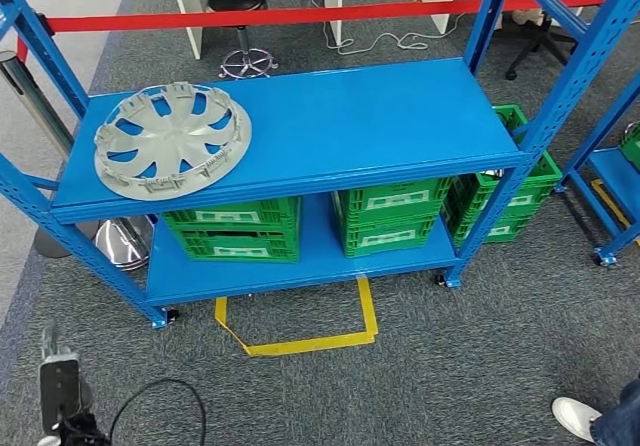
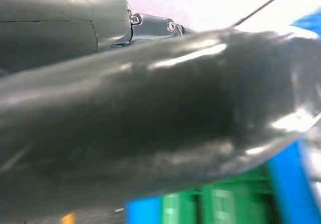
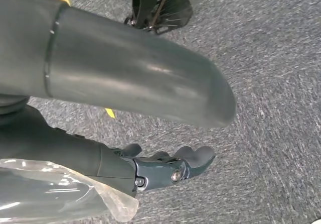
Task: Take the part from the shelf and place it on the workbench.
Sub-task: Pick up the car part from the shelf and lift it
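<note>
The part, a grey plastic wheel cover (image 1: 172,141), lies flat on the left end of the blue shelf's top board (image 1: 362,116) in the head view. The rest of that board is bare. My left hand (image 2: 151,123) is seen close up in the left wrist view, its thick grey thumb blurred across the picture and a dark finger (image 2: 159,27) beside it, nothing in its grasp. My right hand (image 3: 132,83) hangs over grey carpet in the right wrist view. Its fingers (image 3: 189,158) are stretched out and apart from the thumb, holding nothing.
Green crates (image 1: 234,228) (image 1: 389,216) sit on the lower shelf, and more green crates (image 1: 506,191) stand at its right end. Yellow tape (image 1: 302,341) marks the carpet in front. A person's shoe (image 1: 577,416) is at bottom right. A second blue rack (image 1: 619,176) stands right.
</note>
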You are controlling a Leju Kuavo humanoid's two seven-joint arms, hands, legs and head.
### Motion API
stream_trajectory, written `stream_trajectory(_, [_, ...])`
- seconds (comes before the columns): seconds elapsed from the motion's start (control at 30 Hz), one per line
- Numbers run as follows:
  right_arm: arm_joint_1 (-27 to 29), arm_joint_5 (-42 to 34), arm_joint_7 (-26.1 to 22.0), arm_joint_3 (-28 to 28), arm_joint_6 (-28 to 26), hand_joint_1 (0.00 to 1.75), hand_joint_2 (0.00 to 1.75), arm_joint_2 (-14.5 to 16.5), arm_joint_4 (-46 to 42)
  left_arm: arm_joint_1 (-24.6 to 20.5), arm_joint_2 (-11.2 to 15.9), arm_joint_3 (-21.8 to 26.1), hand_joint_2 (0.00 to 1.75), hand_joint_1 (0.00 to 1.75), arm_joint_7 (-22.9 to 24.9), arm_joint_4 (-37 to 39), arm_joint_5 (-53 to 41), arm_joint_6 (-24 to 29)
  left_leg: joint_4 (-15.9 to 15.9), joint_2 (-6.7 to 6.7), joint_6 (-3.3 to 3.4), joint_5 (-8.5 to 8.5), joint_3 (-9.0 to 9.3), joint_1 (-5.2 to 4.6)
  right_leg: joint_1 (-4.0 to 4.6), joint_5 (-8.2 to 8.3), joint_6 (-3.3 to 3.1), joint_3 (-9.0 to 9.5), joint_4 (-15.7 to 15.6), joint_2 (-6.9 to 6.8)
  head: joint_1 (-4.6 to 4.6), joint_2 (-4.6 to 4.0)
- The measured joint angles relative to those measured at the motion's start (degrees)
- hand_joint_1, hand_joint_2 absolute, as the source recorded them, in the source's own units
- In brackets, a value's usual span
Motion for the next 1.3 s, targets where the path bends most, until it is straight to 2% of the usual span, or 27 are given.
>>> stream_trajectory(0.3, [-0.7,5.7,0.6,-2.3,-0.7,0.0,0.0,0.0,1.1,0.5,2.5,-11.4,0.0,0.0,-1.2,-13.3,-3.0,5.0,0.0,0.01,0.0,0.0,0.0,0.0,0.0,0.0,0.0,-0.02,0.0,0.04,0.0,0.0])
stream_trajectory(0.43, [-0.9,8.2,0.9,-2.8,-0.9,0.0,1.75,0.0,1.5,0.0,4.5,-16.0,0.0,0.0,-1.4,-17.6,-4.8,6.4,0.0,0.02,0.0,0.0,0.01,0.0,0.0,0.0,0.0,-0.04,0.0,0.07,0.0,-0.01])
stream_trajectory(0.7, [-1.9,12.1,-0.5,-4.6,-0.8,0.0,1.75,0.0,2.2,-5.2,10.7,-25.1,0.0,0.0,2.4,-24.0,-14.1,7.8,0.0,0.17,0.01,0.02,0.03,0.01,0.01,0.09,0.0,-0.03,0.0,0.24,0.0,-0.01])
stream_trajectory(0.83, [-2.3,12.2,-3.2,-5.7,-0.4,0.0,0.0,0.0,2.5,-7.8,13.4,-28.0,0.0,0.0,5.2,-25.7,-20.4,8.5,0.0,0.18,0.01,0.03,0.02,0.0,0.0,0.09,0.0,-0.05,0.0,0.26,0.0,0.0])
stream_trajectory(0.9, [-2.5,12.2,-4.7,-6.2,0.1,0.0,0.0,0.0,2.6,-9.3,14.8,-29.3,0.0,0.0,6.7,-26.1,-23.6,8.9,0.0,0.19,0.01,0.03,0.02,0.0,0.0,0.09,0.0,-0.06,0.0,0.27,-0.01,0.0])
stream_trajectory(1.03, [-2.9,12.4,-7.2,-6.8,2.2,0.0,1.75,0.0,2.7,-12.9,17.4,-32.0,0.0,0.0,9.6,-26.1,-30.0,9.1,0.1,0.19,0.01,0.03,0.02,0.0,0.0,0.09,0.0,-0.07,0.0,0.27,-0.01,0.0])
stream_trajectory(1.3, [-3.1,12.9,-10.3,-7.0,8.7,0.0,1.75,0.0,3.0,-22.2,21.2,-36.6,0.0,0.0,13.4,-22.1,-38.5,7.4,0.1,0.2,-0.01,0.05,0.02,0.0,0.0,0.13,-0.02,-0.07,0.0,0.3,-0.01,-0.01])
